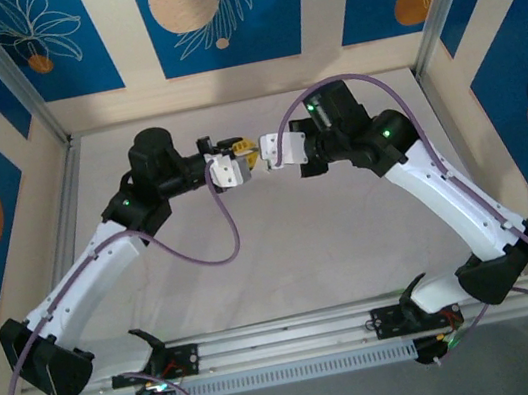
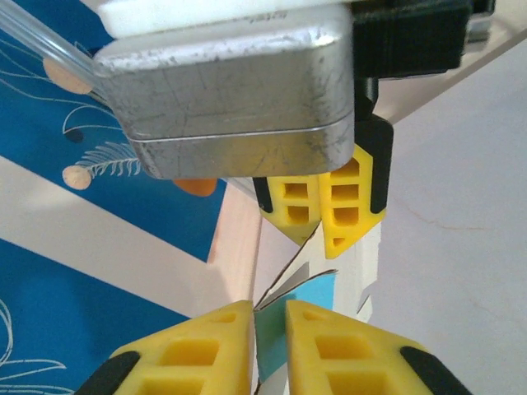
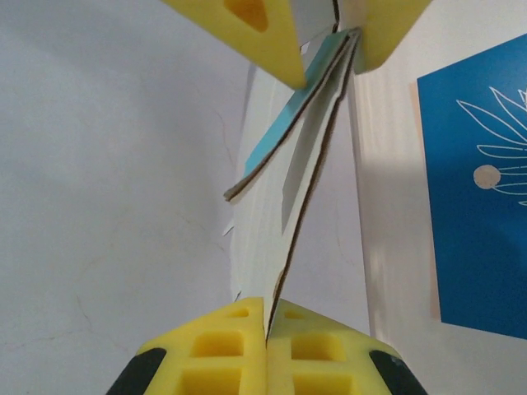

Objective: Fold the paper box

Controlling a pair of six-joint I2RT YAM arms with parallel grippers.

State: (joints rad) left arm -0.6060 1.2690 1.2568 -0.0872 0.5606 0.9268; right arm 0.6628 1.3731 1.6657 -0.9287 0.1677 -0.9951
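Note:
The paper box [image 3: 268, 214] is a thin card sheet, white with a light-blue face [image 2: 317, 292], held up in the air edge-on between both grippers. My right gripper [image 3: 267, 317] is shut on one edge of the card. My left gripper [image 2: 268, 329] is still part open around the opposite end, where folded layers, blue and white, lie between its yellow fingers [image 3: 247, 25]. One flap splays out from the stack. In the top view the left gripper [image 1: 236, 165] and the right gripper [image 1: 265, 154] meet tip to tip over the back middle of the table.
The white table [image 1: 284, 255] lies below the arms. A pale back wall with blue panels [image 1: 213, 13] and metal frame posts [image 1: 437, 16] close in the far side. Purple cables [image 1: 221, 240] loop off both arms.

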